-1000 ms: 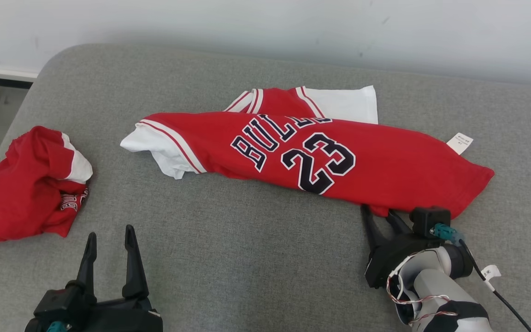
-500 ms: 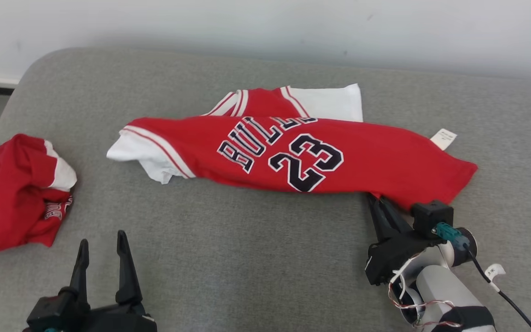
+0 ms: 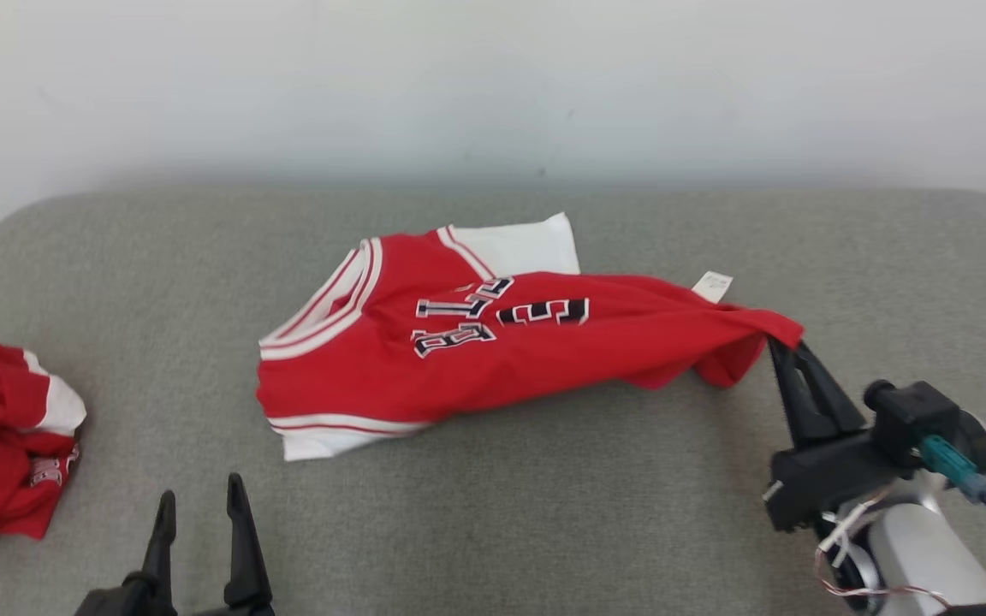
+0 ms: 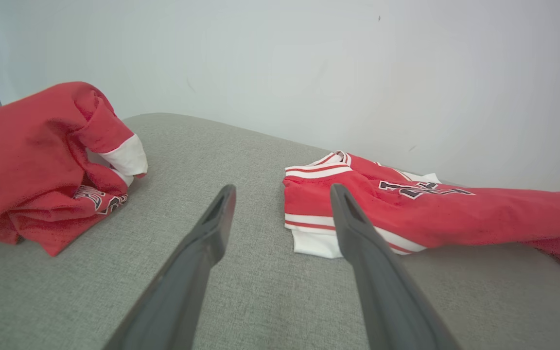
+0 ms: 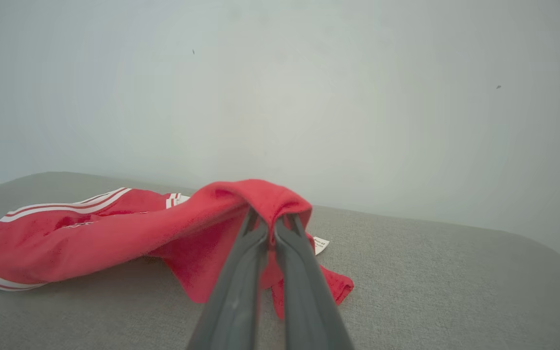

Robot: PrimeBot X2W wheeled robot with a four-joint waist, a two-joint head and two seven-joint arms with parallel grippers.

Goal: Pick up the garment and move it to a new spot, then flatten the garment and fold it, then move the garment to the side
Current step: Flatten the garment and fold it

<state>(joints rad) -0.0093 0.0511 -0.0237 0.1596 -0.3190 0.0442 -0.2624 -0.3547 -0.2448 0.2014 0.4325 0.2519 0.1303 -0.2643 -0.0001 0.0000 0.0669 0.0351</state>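
One corner of the jersey point(image 3: 476, 359) I am pinching in my fully closed right end effector point(image 3: 780, 346). Its long axis is lying leftward across the grey cushion point(image 3: 544, 513), toward my wide-open, empty left end effector point(image 3: 200, 494).

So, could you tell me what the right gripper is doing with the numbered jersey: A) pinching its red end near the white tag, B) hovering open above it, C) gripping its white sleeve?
A: the right gripper is shut on the red end of the jersey, with cloth draped over its tips, near the white tag.
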